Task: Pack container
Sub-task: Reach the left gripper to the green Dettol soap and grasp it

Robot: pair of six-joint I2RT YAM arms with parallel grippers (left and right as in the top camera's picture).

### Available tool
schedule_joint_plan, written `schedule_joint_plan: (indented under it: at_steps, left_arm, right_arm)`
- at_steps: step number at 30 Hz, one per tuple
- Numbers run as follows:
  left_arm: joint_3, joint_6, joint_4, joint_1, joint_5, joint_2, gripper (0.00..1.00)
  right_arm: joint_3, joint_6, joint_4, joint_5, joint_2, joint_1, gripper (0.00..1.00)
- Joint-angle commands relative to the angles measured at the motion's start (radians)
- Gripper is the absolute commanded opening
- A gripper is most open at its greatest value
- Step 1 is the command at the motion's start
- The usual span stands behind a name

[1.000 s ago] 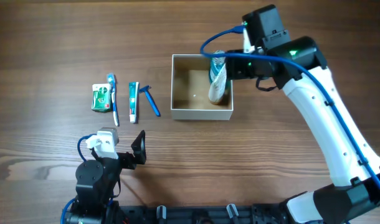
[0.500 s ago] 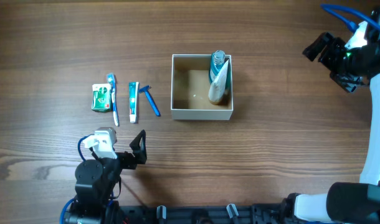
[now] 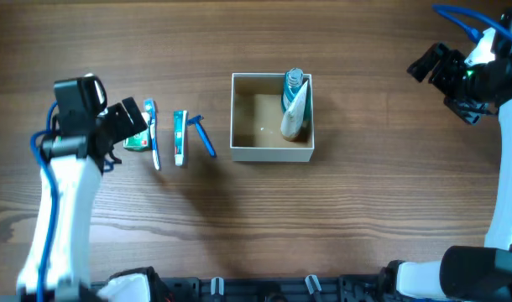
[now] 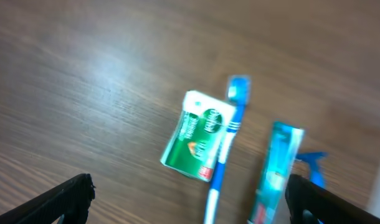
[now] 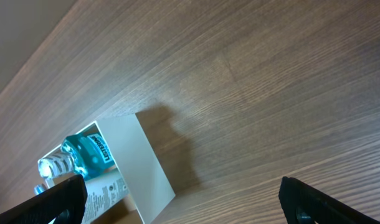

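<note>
Wooden table (image 3: 256,226): left arm (image 3: 65,189) has swung over green packet (image 4: 198,135), jaws spread.

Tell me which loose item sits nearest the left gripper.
The green packet, leftmost in the row; the toothbrush, blue tube and razor lie farther right.

The green packet (image 4: 199,144) is blurred, and the container (image 5: 143,163) runs off the lower edge of the right wrist view.

I see the container (image 3: 271,153) mid-tabletop (image 3: 323,218), with a bottle (image 3: 295,84) and tube (image 3: 293,117) in its right side. Leftward lie a razor (image 3: 203,134), toothpaste (image 3: 180,137), toothbrush (image 3: 154,134) and packet (image 4: 198,135).
</note>
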Motion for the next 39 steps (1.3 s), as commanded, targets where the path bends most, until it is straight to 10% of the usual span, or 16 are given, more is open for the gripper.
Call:
schedule_joint_plan:
  at_steps: [1,7,39]
  left_arm:
    - [0.012,0.164,0.055,0.020,0.053,0.129,1.00]
    - [0.012,0.446,0.091,0.018,0.091,0.355,0.99]
    - [0.056,0.468,0.235,0.043,0.058,0.464,0.87]
  right_arm:
    - [0.016,0.014,0.000,-0.009,-0.002,-0.004,1.00]
    - [0.016,0.014,0.000,-0.009,-0.002,-0.004,1.00]
    - [0.016,0.014,0.000,-0.009,-0.002,-0.004,1.00]
